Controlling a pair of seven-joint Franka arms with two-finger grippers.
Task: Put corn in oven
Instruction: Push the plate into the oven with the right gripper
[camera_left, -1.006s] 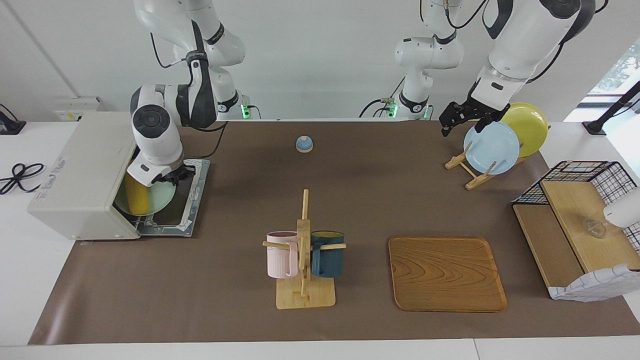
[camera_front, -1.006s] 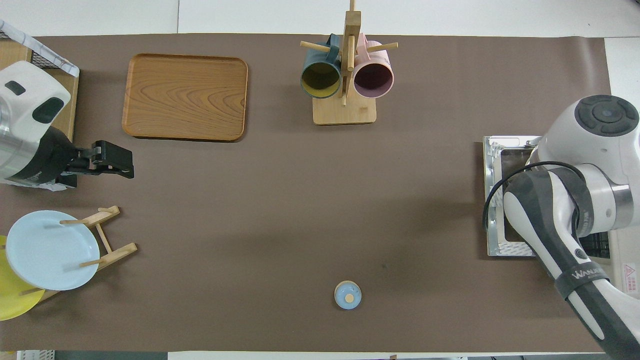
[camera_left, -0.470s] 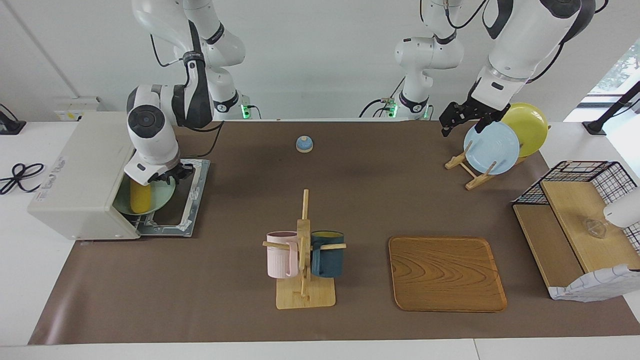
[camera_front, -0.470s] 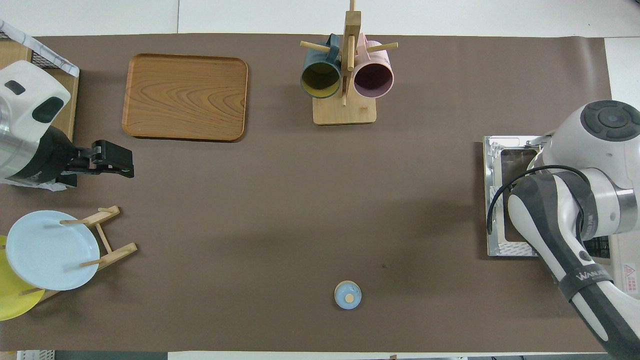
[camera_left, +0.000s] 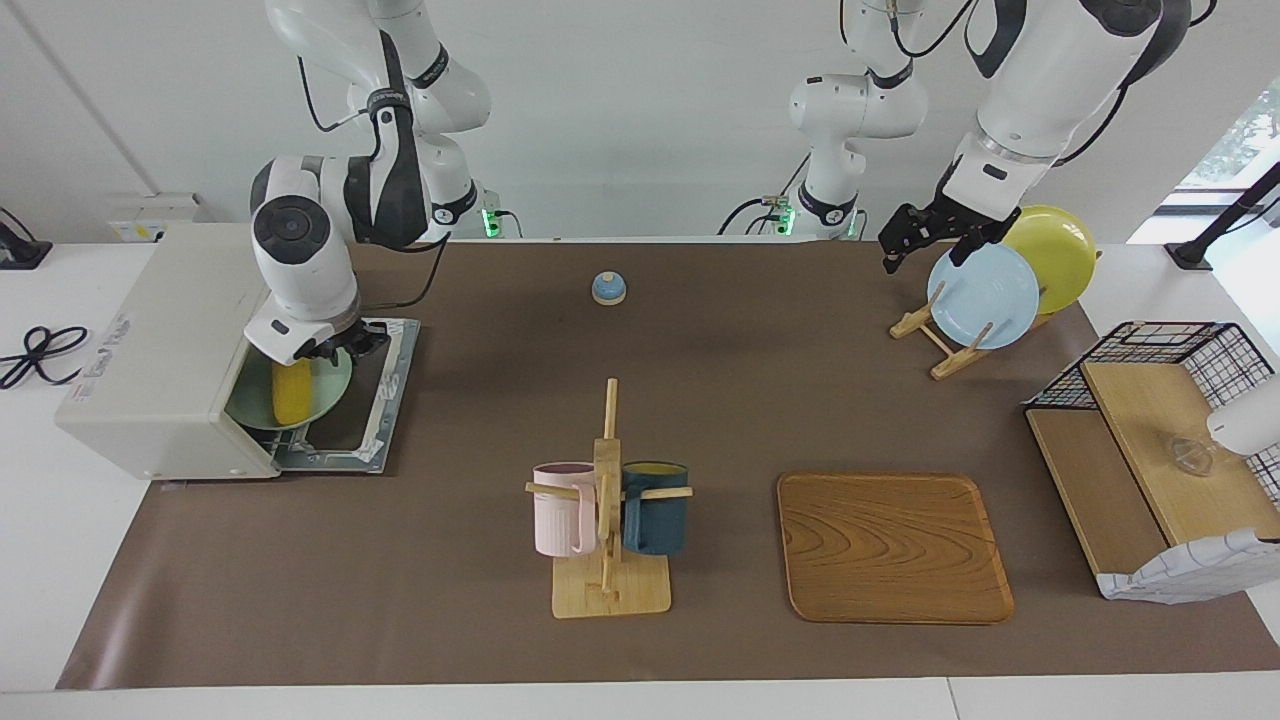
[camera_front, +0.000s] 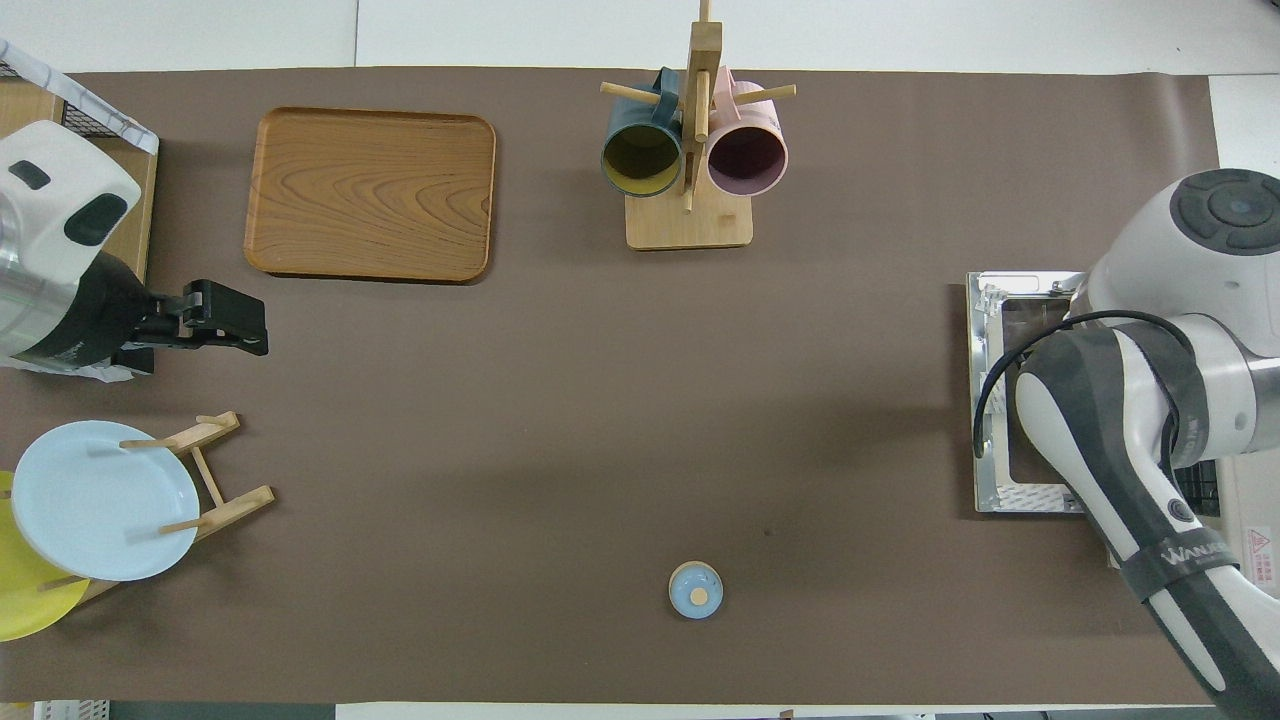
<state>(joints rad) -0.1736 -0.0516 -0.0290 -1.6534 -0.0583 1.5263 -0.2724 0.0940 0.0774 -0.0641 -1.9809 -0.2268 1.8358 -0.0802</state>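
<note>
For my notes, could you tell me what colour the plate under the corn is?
Pale green plate, facing view.

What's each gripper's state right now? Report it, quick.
Left gripper: open, empty, waiting by the plate rack.
Right gripper: at the oven mouth, above the corn; open or shut cannot be told.

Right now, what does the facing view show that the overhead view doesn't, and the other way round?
Only the facing view shows the corn on a green plate inside the oven, with the right gripper over it. Only the overhead view shows down into the two mugs on their rack. Both show the oven's open door, the wooden tray, the blue plate and the left gripper waiting near the plate rack.
</note>
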